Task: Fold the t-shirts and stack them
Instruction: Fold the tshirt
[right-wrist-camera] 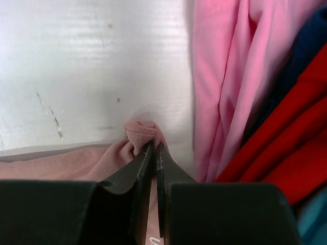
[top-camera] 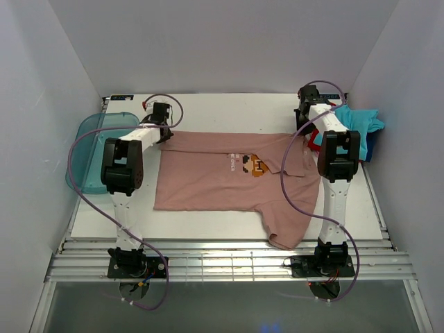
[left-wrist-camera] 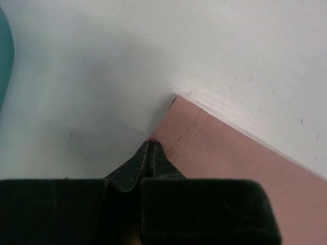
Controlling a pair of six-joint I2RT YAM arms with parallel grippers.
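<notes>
Top view, shirt: the dusty-pink t-shirt (top-camera: 222,177) lies partly folded on the middle of the table (top-camera: 229,109), print upward, hem toward the left edge, with one sleeve reaching the near edge.
Top view, left claw: the left gripper (top-camera: 164,133) is set at the shirt's far left corner.
Top view, right claw: the right gripper (top-camera: 304,128) is set at the shirt's far right corner, just beside the pile of t-shirts (top-camera: 357,125) heaped in the table's far right corner.
Top view, tray: a teal tray (top-camera: 94,132) is seen at the left edge, apart from the shirt.
Left wrist view, claw: the jaws are pressed together, and the hem edge by the shirt's corner (left-wrist-camera: 176,138) appears to be nipped at their tips.
Right wrist view, claw: a small bunched knot of the dusty-pink cloth (right-wrist-camera: 140,131) is pinched between the jaws. Pink, red and dark blue folds of the pile (right-wrist-camera: 225,92) lie close on the right.
Handling: the cloth is judged light, limp and without stiffness, so sagging and creasing are to be expected wherever it is unsupported.
Hold: corners and seams are best taken, two at once, and kept taut so the fold falls straight.
Risk: a thin nip at the hem may slip, and wrinkles may be dragged in by the bunched grip.
Progress: one fold has been made in this shirt so far, and nothing has been stacked.
</notes>
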